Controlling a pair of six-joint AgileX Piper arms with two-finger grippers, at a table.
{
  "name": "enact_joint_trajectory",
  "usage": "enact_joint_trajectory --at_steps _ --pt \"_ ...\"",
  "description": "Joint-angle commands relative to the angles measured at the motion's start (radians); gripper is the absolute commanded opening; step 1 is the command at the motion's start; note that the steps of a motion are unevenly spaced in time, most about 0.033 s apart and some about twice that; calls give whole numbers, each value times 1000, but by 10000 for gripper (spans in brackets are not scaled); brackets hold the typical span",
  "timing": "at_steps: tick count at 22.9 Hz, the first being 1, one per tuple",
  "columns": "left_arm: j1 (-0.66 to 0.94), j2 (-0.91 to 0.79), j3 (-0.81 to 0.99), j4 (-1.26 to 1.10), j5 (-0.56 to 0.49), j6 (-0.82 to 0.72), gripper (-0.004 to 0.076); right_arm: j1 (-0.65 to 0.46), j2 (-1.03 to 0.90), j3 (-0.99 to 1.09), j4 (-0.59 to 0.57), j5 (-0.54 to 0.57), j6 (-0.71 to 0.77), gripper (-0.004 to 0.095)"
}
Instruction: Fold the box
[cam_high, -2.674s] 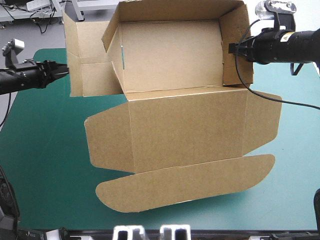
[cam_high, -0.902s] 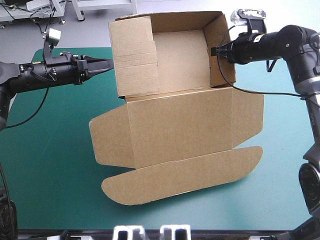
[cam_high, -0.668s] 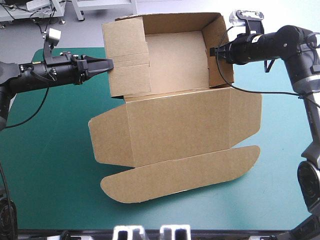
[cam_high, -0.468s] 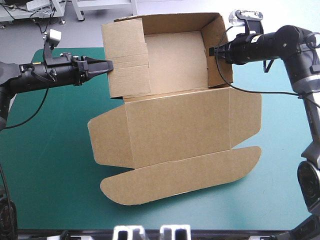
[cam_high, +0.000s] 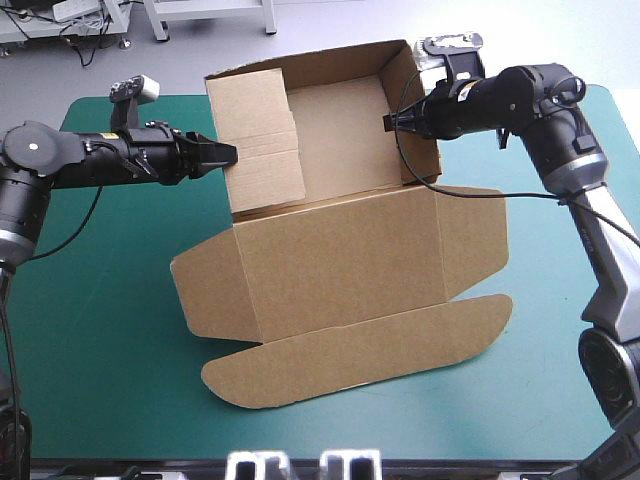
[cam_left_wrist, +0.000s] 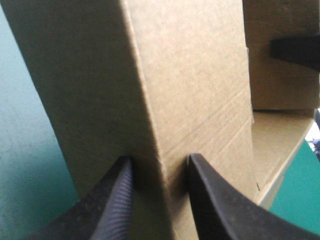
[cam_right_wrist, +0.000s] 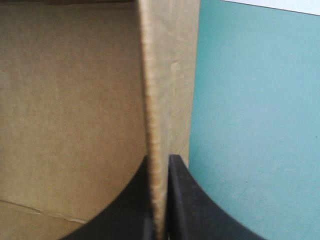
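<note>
The brown box (cam_high: 340, 270) was held up above the teal-green cover (cam_high: 90, 340). Its tray was toward the far edge with walls raised, and its lid and rounded flap hung down toward the near edge. The left gripper (cam_high: 226, 155) pushed on the left flap's fold from outside, its black fingers (cam_left_wrist: 112, 200) part open. The right gripper (cam_high: 388, 122) clamped the right wall's edge, all but closed.

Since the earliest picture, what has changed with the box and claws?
The left flap of the box, first spread outward, is now folded in over the left wall. The left claw, first clear of the box, came in and pushes on that flap. The box turned slightly. Unchanged: the right claw grips the right wall; the lid hangs down.
</note>
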Motion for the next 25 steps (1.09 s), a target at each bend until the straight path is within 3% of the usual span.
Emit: enact_joint_trajectory --at_steps 1,9,12,17,25 --pt "-29 -32 -28 1 -86 -65 252 35 -51 -30 91 -44 23 2" --pt "-120 -10 -28 270 -224 -233 218 145 -51 -30 28 -41 124 1" --pt "-170 30 -28 373 -201 -244 123 222 -51 -30 -44 -36 191 2" --pt "-174 51 -28 486 -171 -271 1 230 -62 -30 -30 3 206 2" --pt "-174 47 -39 501 -105 -291 -10 230 -96 -30 -44 75 251 0"
